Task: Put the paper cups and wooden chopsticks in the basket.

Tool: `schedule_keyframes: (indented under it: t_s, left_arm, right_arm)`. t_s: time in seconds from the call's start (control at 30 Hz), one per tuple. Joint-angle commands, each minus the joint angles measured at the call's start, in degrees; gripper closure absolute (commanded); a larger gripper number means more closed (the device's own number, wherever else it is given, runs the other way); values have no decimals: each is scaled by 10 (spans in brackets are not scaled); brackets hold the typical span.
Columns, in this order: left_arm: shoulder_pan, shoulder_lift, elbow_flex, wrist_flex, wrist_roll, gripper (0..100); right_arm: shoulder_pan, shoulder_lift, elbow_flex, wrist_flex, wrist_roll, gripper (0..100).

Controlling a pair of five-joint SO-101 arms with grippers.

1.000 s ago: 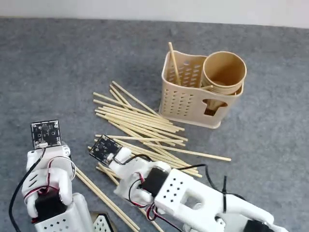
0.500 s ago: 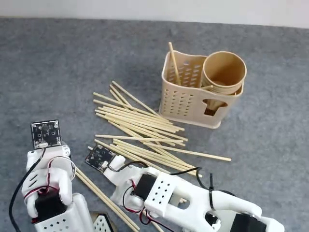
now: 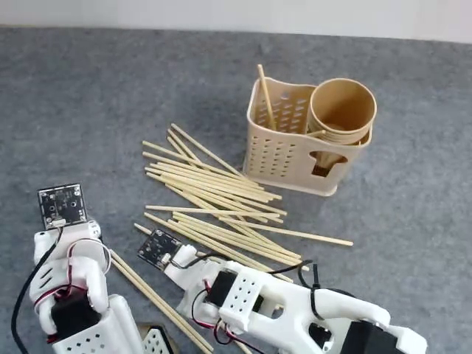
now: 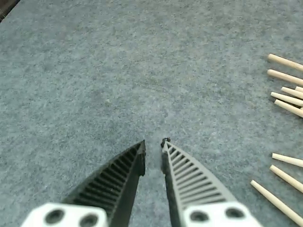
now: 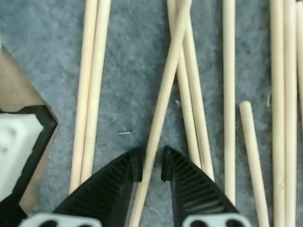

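The beige perforated basket stands at the back right. Stacked brown paper cups fill one of its compartments and one chopstick stands upright in the other. Several wooden chopsticks lie spread on the grey carpet in front of it. My right gripper sits low over the near end of this pile, closing on a slanted chopstick that runs between its fingers. The right arm covers that spot from above. My left gripper is part open over bare carpet, with chopstick ends off to one side.
Two chopsticks lie diagonally between the arms. A white and black part on a tan plate lies close beside the right gripper. The left arm stands at the near left. Bare carpet stretches over the far left.
The right arm has drawn back toward the near edge and lowered over the near chopsticks. The left arm has shifted slightly to the left.
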Motion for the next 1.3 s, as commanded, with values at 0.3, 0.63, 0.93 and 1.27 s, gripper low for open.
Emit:
schedule_keyframes:
  t_s: [0.3, 0.63, 0.93, 1.27]
  left_arm:
    - [-8, -4, 4, -15, 5, 919]
    - [-8, -4, 5, -15, 5, 919]
    - [-8, -4, 6, -15, 5, 919]
    - [-8, -4, 6, -15, 5, 919]
  right_arm:
    - [0, -44, -58, 66, 25, 993]
    - [138, -200, -22, 100, 24, 993]
    - [219, -380, 18, 96, 24, 993]
    - [260, -589, 30, 60, 24, 993]
